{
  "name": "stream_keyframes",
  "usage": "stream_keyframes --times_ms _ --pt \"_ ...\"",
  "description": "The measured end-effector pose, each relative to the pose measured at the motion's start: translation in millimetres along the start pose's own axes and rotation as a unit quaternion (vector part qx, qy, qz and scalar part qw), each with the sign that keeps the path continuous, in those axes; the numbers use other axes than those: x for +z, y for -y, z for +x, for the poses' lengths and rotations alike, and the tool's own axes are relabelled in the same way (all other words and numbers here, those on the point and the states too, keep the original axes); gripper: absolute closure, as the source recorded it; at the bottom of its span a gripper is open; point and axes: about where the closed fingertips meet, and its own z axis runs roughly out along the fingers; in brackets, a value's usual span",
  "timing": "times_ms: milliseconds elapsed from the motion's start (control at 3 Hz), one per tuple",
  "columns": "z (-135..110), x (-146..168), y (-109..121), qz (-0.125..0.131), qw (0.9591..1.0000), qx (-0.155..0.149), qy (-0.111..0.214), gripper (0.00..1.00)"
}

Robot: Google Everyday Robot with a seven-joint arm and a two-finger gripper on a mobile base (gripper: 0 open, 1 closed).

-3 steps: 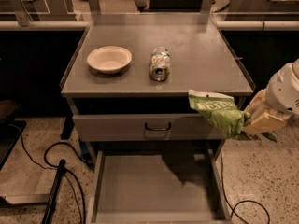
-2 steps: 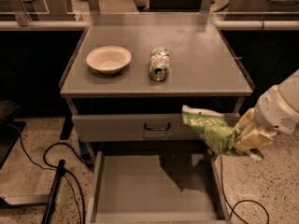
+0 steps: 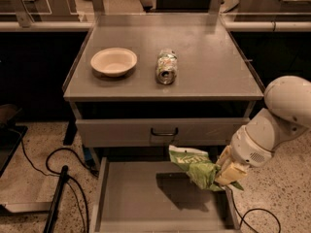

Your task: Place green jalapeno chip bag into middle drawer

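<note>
Moved: since the earlier frames the hand (image 3: pixel 228 171) and bag (image 3: pixel 197 166) have dropped from the level of the handled front (image 3: pixel 164 131) and come in over the drawer (image 3: pixel 141 200); bowl (image 3: pixel 113 61) and can (image 3: pixel 166 67) have not shifted.
View: camera view, looking down on the desk (image 3: pixel 214 57) from the front.
Hand: low at the right, just above the drawer's right wall, clenched on the bag's right end.
Bag: in the air, sticking out leftward from the hand, over the right half of the drawer floor and just below the handled front; its shadow lies on the floor beneath it.
Drawer: pulled out, floor bare, low walls at left and right.
Step in hand: lowering the bag into the drawer, by my reading; nearly done.
Doing it well: carry the bag a little further left so all of it is inside the right wall, and keep it forward of the handled front.
Release: go lower before letting go, since crinkly foil is light and may slide or tip; the hand itself should stay clear of the right wall.
Risk: a bag end left on the wall could hang over the edge.
Count, task things: one bag, one open drawer, one hand.
Count, desk: one bowl, one can lying on its side; well apart from the bag.
Count, other: one handled front; floor cables (image 3: pixel 53 159) at left, number unclear.
</note>
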Motion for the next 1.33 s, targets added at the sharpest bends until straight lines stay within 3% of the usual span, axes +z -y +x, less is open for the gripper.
stream_keyframes --times_ms 667,1000,1333 --pt "2 10 0 -0.009 0.9999 0.005 0.010 1.00" --pt "-1 61 2 -0.034 0.9990 0.009 0.028 1.00" --pt "-15 147 35 -0.048 0.9976 0.008 0.048 1.00"
